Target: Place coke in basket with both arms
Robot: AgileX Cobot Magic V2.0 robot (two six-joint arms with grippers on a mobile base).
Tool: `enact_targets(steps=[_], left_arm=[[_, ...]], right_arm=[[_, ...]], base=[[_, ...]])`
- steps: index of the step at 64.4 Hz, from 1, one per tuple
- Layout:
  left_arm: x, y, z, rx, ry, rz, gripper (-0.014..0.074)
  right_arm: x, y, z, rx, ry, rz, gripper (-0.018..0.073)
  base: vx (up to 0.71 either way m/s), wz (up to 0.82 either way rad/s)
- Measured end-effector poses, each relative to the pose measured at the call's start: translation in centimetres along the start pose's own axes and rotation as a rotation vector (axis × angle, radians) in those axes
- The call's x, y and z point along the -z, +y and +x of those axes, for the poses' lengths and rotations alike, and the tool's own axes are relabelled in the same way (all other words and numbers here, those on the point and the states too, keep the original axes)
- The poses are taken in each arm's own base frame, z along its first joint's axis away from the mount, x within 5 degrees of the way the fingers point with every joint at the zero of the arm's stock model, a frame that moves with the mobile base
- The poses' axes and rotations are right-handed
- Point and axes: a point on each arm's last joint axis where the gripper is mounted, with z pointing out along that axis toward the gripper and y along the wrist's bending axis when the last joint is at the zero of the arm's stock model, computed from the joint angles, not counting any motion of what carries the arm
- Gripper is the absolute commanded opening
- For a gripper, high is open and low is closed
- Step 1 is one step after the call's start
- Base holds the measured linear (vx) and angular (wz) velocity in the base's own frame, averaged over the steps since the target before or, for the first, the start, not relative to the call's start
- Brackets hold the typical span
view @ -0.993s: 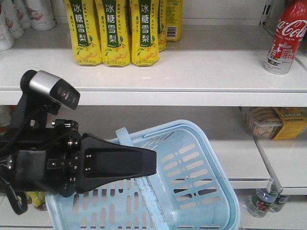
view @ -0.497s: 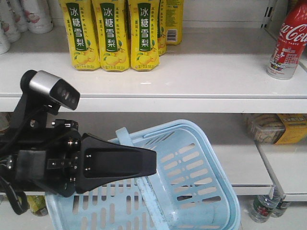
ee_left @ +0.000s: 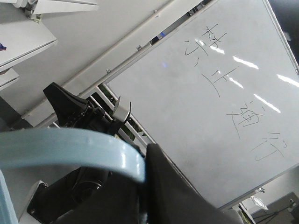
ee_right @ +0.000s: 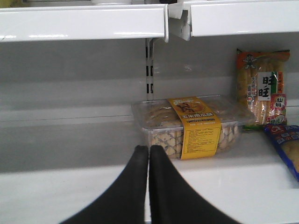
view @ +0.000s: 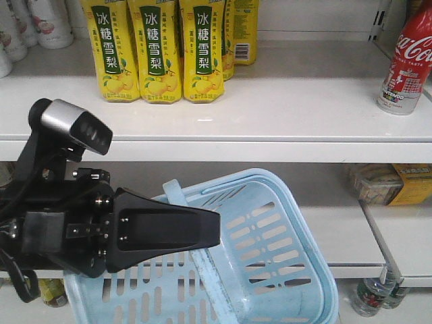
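Note:
The red coke (view: 407, 61) stands upright at the far right of the upper white shelf. The light blue basket (view: 233, 181) hangs tilted low in the front view. My left gripper (view: 217, 229) is shut on its blue handle (ee_left: 70, 147); the handle runs between the black fingers (ee_left: 168, 186) in the left wrist view. My right gripper (ee_right: 149, 151) is shut and empty, and it points at the lower shelf. The coke does not show in either wrist view. The right arm does not show in the front view.
Yellow pear-drink bottles (view: 158, 47) and white bottles (view: 40, 20) stand on the upper shelf. A clear cookie box with a yellow label (ee_right: 191, 123) and snack packets (ee_right: 261, 88) lie on the lower shelf. Small bottles (view: 371, 293) stand at the bottom right. A whiteboard (ee_left: 210, 93) fills the left wrist view.
The shelves and their goods have slid down a little in the front view, and the coke has drifted slightly right. The left gripper and basket keep the same place in view.

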Motion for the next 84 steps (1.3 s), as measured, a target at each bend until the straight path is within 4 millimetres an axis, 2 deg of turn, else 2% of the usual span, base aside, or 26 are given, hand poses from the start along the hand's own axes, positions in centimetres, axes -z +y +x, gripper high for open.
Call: enact_targets(steps=[84], left_arm=[[0.00, 0.00, 0.00, 0.000, 0.000, 0.000, -0.0006]], right_arm=[[0.00, 0.00, 0.00, 0.000, 0.000, 0.000, -0.0005]], base=[[0.00, 0.00]])
